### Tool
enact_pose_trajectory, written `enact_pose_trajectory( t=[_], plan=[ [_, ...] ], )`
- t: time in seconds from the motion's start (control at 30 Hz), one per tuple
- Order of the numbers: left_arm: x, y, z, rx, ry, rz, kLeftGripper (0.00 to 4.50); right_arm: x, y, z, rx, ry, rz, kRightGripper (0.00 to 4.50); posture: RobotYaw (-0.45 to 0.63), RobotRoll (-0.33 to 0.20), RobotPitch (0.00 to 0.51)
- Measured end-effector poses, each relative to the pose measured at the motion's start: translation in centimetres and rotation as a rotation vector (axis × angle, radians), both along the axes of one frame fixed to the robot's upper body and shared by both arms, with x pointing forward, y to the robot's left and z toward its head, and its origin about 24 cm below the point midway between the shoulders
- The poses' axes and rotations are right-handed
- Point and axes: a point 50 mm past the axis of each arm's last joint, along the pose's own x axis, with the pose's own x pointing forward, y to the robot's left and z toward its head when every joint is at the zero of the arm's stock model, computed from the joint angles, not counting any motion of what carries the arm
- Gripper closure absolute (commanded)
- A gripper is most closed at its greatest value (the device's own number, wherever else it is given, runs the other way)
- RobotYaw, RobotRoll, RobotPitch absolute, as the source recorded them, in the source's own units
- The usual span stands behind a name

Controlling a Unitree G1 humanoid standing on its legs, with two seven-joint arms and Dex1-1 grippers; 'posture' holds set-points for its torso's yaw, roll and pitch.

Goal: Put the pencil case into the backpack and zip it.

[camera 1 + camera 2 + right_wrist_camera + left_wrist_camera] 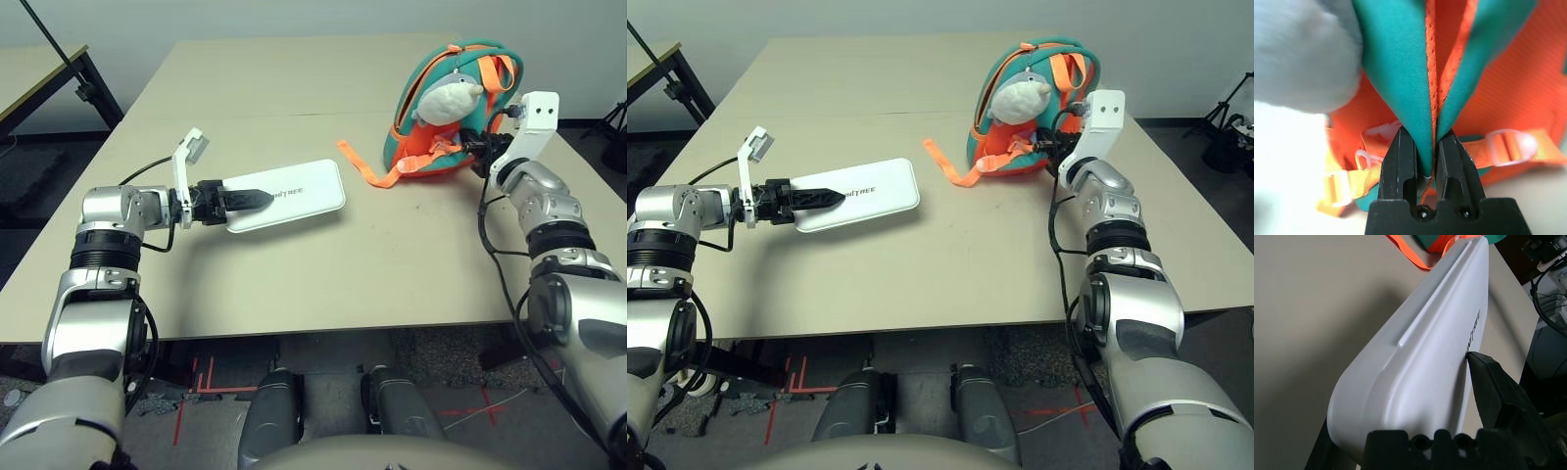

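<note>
The white pencil case [299, 194] is held up above the table, left of centre, with its dark lettering facing up. My left gripper [245, 199] is shut on its near end, one black finger on top [1498, 391] and the other underneath. At the back right stands the teal and orange backpack [416, 83], with a grey-white plush fish [449, 100] hanging on its front. My right gripper [1426, 142] is shut on a fold of the backpack's teal fabric with orange edging [1396, 63], at the bag's lower right side [477, 147].
A loose orange strap [367, 168] trails from the backpack across the table toward the case. The tan table [323, 284] has free room in front. A second table [39, 69] stands at the far left, and dark gear sits on the floor at the far right [612, 127].
</note>
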Motion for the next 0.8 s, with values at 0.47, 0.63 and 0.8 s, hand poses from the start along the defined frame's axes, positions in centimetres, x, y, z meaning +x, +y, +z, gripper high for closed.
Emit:
enact_pose_trajectory(
  t=[0.47, 0.63, 0.8],
  plan=[
    [0.8, 2.8, 2.1, 0.036, -0.064, 0.094, 1.35, -4.8, 1.9, 3.0, 0.036, -0.073, 0.318, 4.27, -0.09, 0.000, 0.018],
    [1.0, 3.1, 2.5, 0.038, -0.076, 0.095, 1.35, -7.4, 2.6, 3.7, 0.010, -0.050, 0.400, 4.28, -0.11, 0.000, 0.023],
    [1.0, 3.1, 2.8, 0.057, -0.095, 0.086, 1.35, -10.0, 3.4, 4.0, -0.012, -0.008, 0.495, 4.28, -0.12, 0.000, 0.025]
  ],
)
